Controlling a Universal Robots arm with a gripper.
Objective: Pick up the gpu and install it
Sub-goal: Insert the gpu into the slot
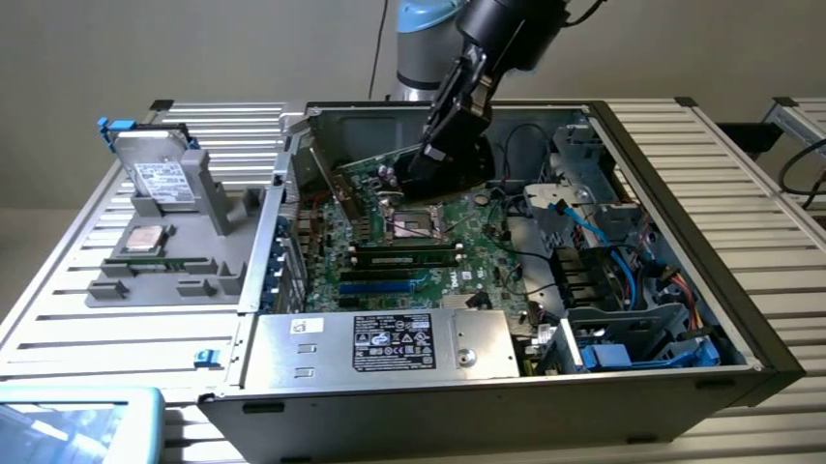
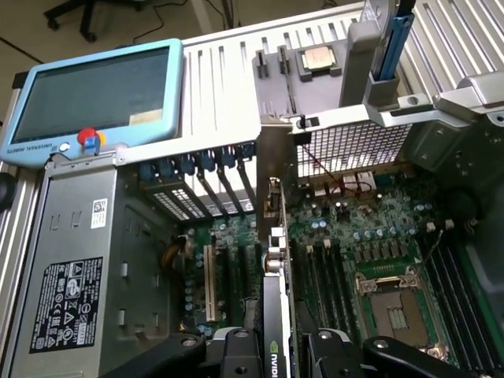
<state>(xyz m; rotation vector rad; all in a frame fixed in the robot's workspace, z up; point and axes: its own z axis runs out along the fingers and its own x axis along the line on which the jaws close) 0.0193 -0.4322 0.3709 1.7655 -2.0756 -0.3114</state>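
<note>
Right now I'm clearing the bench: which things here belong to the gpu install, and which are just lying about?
In the job: gpu, held in the gripper; open computer case; motherboard.
Lying about: hard drive, processor chip, teach pendant.

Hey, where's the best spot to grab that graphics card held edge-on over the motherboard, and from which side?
Probably across its two flat faces at the top edge, coming from above: the graphics card is thin and edge-up, so the tool pinches it there.

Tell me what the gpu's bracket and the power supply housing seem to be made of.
The gpu bracket: probably bare metal, silvery with dull sheen. The power supply housing: likely sheet metal, matte grey, with punched slots and folded edges.
</note>
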